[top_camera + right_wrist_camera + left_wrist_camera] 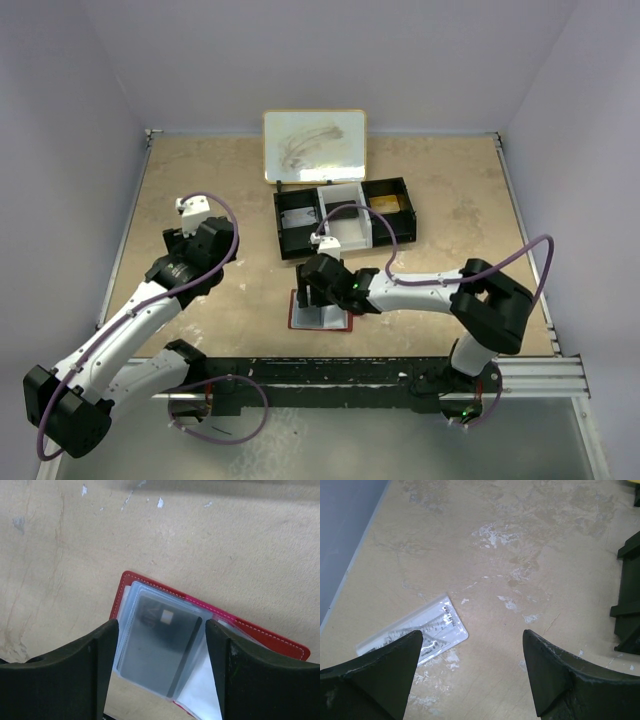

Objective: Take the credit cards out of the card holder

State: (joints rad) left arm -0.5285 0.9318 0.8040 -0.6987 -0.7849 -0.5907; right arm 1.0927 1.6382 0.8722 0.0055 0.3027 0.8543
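My right gripper (161, 624) hangs over the card holder (132, 600), jaws parted, one finger on each side of its left half and nothing pinched between them. The holder lies open and flat on the table (65, 555), near the front edge and about midway across. Its cover is red with rounded corners and pale stitching along the rim. On the cover rests a fan of clear, grey-blue plastic sleeves. Through the top one I see a dark grey card (160, 655) with a small metal chip and a dark stripe down one side.

Off to the left, well apart from the holder, my left gripper (472, 635) stands wide open over bare tabletop. A clear plastic piece (437, 625) with dark print lies flat there, partly hidden behind one finger.

Beyond the holder sits a long black tray (395, 232) with three compartments: something grey in the left one, a white middle, something yellow in the right. Behind it, at the far edge, is a smudged whiteboard (315, 145).
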